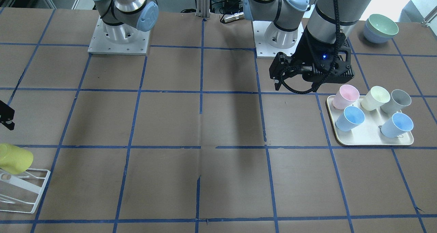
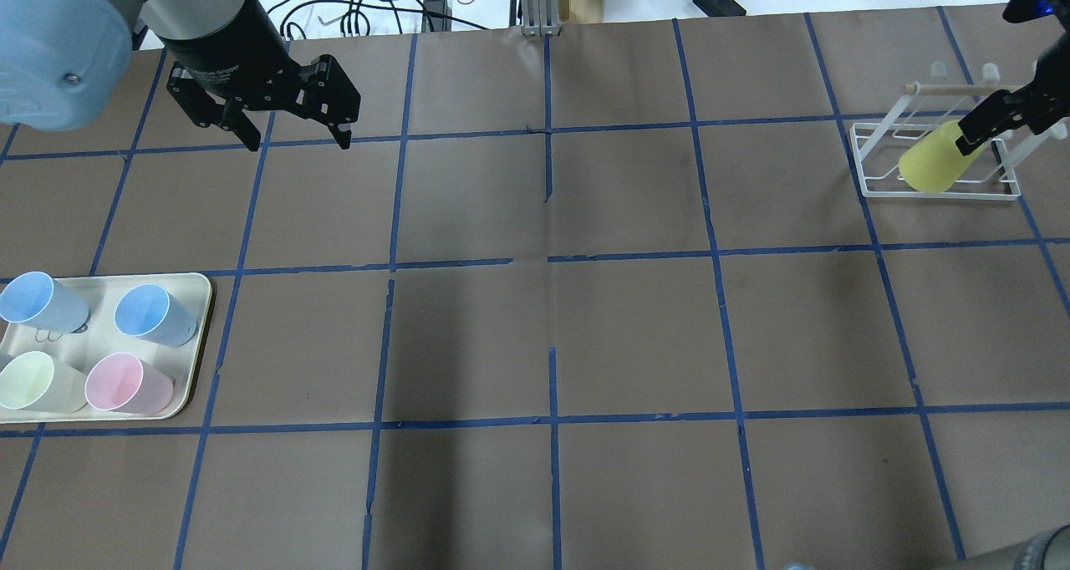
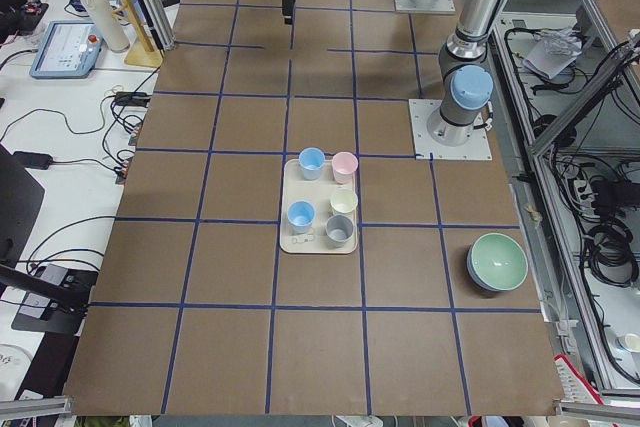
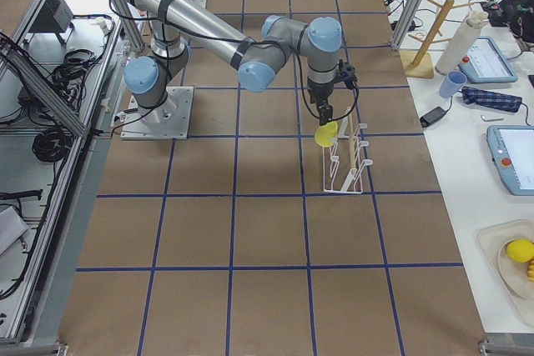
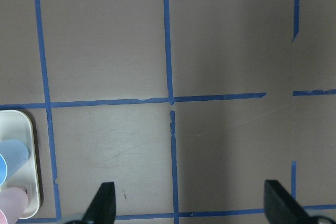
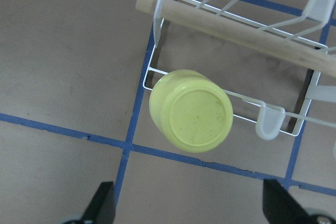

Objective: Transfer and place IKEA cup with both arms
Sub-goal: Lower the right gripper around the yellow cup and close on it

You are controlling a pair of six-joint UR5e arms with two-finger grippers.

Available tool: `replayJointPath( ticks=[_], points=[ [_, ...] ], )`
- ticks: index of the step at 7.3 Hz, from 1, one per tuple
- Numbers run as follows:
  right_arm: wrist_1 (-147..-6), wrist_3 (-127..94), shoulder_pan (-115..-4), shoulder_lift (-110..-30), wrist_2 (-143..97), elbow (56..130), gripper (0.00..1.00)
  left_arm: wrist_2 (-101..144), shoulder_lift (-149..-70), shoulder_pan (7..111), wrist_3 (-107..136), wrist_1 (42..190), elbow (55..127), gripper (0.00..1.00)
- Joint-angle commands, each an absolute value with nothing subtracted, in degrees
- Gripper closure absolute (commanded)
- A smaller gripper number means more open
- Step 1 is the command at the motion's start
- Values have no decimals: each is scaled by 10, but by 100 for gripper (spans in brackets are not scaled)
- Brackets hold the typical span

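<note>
Yellow cup (image 6: 191, 111) upside down, tilted, hung on white wire rack (image 6: 270, 124) at right end of table (image 2: 635, 336). Right gripper (image 6: 191, 203) close over cup's base, jaws wide, gripping nothing. Left gripper (image 2: 298, 142) hovers above table near tray (image 2: 196, 286), jaws wide, empty. Tray carries two blue cups (image 2: 155, 315), pink cup (image 2: 125, 384), cream cup (image 2: 33, 382), grey cup (image 1: 397, 101).

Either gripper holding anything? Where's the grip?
Nothing held. Left gripper open over table; right gripper open, yellow cup on the rack beyond its fingertips.
</note>
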State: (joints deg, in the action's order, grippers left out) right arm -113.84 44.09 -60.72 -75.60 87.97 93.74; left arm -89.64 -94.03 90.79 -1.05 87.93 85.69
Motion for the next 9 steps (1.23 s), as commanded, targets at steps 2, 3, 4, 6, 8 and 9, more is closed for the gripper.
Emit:
replayJointPath(
  ticks=[2,3,4,6,8,9],
  points=[
    [-1159,452,-606,-722,880,938,0,-896,-940,908,-11,875,857,0],
    [-1159,452,-609,-722,880,939,0,-896,-940,908,-11,855,862,0],
    [-1161,453,-609,-714,880,939,0,-896,-941,908,-11,844,867,0],
    [-1161,454,-612,-712,880,938,0,-908,-941,908,-11,845,866,0],
    [-1181,456,-612,-703,861,938,0,-909,-941,908,-11,845,864,0],
    [-1197,457,-613,-694,861,938,0,-909,-941,908,-11,845,864,0]
  ],
)
